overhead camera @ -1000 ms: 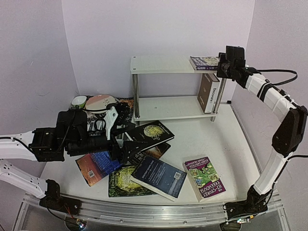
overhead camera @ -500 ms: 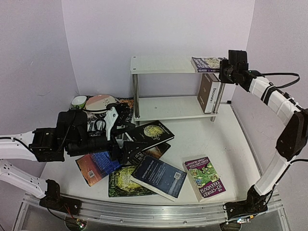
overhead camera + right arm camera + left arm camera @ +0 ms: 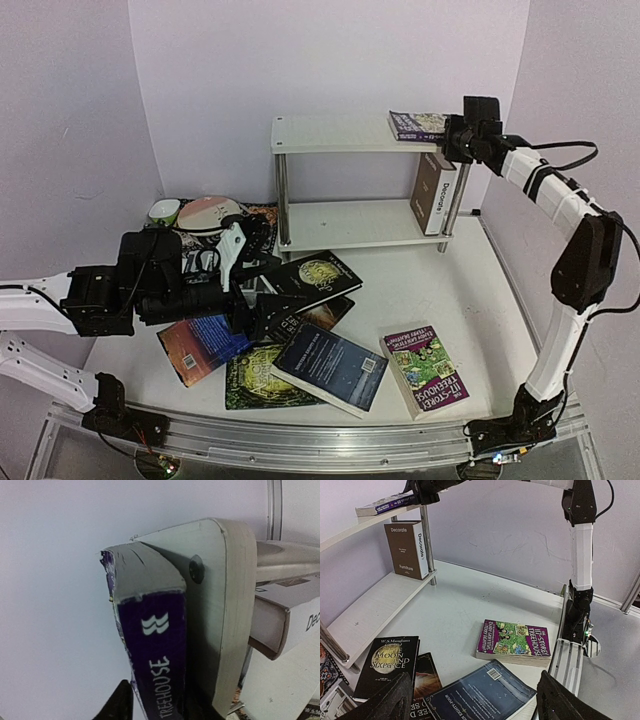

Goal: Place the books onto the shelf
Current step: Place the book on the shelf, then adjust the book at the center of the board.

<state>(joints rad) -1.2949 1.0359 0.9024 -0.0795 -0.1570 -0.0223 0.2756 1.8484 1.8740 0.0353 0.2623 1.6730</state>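
Topside, white slab shelf [image 3: 340, 135] bears purple paperback [image 3: 415, 124]; brown book [image 3: 432, 192] upright below. Left gripper [image 3: 475, 700] gapes empty; right gripper [image 3: 455, 138] hold unclear.

Right wrist view, bottom edge: both dark fingertips [image 3: 120, 703] of the right gripper [image 3: 455, 137] show. They are on either side of the purple Treehouse paperback [image 3: 159, 675], whose spine runs out of frame below. Grip on it: cannot tell.

Same view, right edge: the Decorate book [image 3: 287, 615] has its title cut off.

Left wrist view, bottom corners: left gripper [image 3: 476, 677], both fingers [image 3: 560, 700] cropped. The dark blue book [image 3: 480, 697] is cut by the bottom edge.

Lower left: a dark book [image 3: 429, 667] half under Moon and Sixpence [image 3: 390, 662], its title incomplete.

Top view, left: the patterned mat [image 3: 265, 213] is largely behind the left arm [image 3: 130, 285].
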